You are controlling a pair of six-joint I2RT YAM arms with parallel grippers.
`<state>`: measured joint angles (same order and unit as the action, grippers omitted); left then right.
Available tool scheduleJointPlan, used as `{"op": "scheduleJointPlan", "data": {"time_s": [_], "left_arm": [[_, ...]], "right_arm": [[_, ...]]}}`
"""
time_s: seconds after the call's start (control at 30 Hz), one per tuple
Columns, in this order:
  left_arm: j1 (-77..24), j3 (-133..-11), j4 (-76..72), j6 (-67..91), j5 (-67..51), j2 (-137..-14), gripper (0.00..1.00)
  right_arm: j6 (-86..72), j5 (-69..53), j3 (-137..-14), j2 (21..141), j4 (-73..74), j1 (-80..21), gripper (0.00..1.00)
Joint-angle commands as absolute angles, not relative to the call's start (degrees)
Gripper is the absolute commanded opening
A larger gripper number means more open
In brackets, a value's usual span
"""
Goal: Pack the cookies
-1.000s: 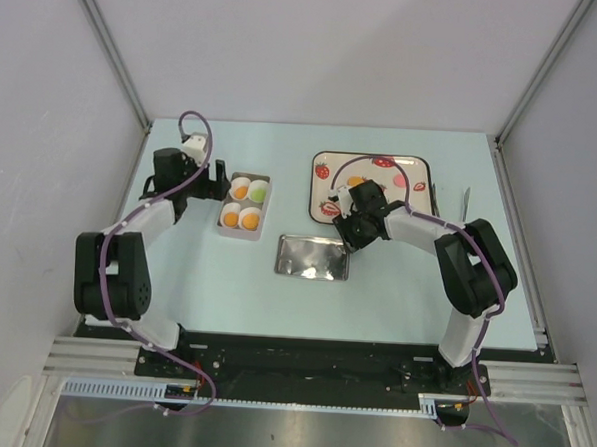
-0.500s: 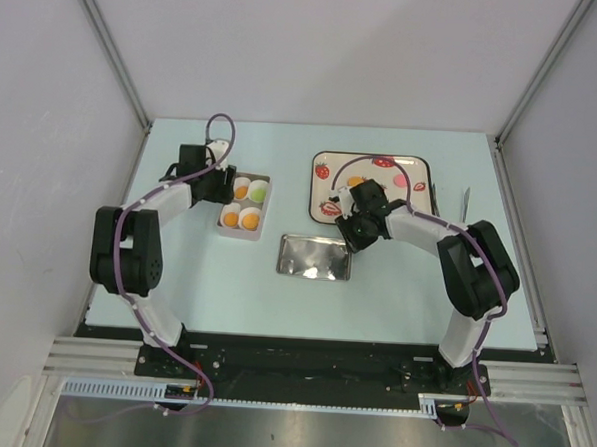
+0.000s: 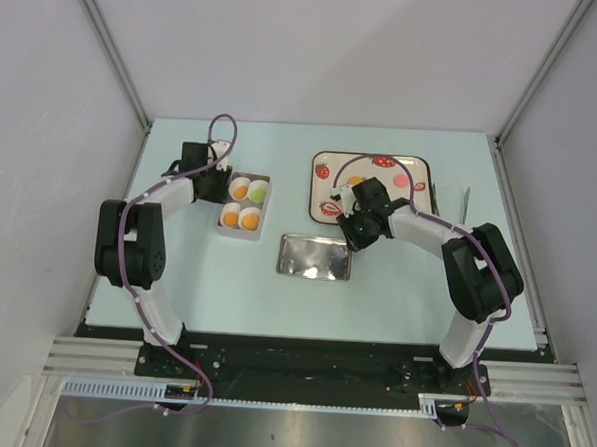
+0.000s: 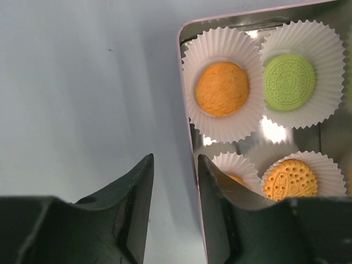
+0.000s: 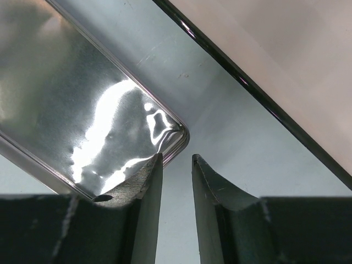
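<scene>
Four of the cookies (image 4: 221,88) sit in white paper cups (image 4: 220,129) inside the open tin (image 4: 273,130), left of centre in the overhead view. Two are orange, one is yellow with a dotted face (image 4: 290,179) and one is green (image 4: 290,82). At least one more orange cookie (image 3: 356,181) lies on the strawberry-patterned plate (image 3: 322,189) at upper right. The shiny lid (image 3: 314,256) lies flat on the bench (image 3: 176,267) just below that plate.

Your left gripper (image 4: 175,165) is at the tin's left edge, jaws partly spread and pinching nothing, with the rim running close along the right-hand finger. Your right gripper (image 5: 177,165) hangs between plate and lid. Its jaws are a narrow slot apart and empty, and the lid's corner shows just above them in the wrist view.

Expect the cookies to be light, stiff and brittle. Take one across its width by the edges and squeeze gently, or it may chip or snap. The paper cups look flimsy, so lower a cookie straight down into one. The tin is probably light enough to skate, so hold its wall. The lid looks thin and slick, so go for an edge.
</scene>
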<state>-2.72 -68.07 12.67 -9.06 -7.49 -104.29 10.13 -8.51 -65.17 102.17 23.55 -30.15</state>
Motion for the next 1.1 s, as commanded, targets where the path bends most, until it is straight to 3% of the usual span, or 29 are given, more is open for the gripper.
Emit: {"op": "scheduleJointPlan", "data": {"time_s": [0.0, 0.53, 1.07], "left_arm": [[-2.7, -71.0, 13.1, -10.1, -6.5, -105.3, 0.41], [-4.4, -71.1, 12.7, -10.3, -5.8, -107.7, 0.23], [-4.7, -69.2, 12.0, -9.9, -5.9, -105.8, 0.18]], "right_arm": [[10.5, -9.6, -67.1, 101.0, 24.3, -29.8, 0.32], [9.8, -12.1, -67.1, 103.4, 24.8, -28.8, 0.31], [8.7, -12.4, -67.1, 101.0, 25.4, -29.2, 0.31]]}}
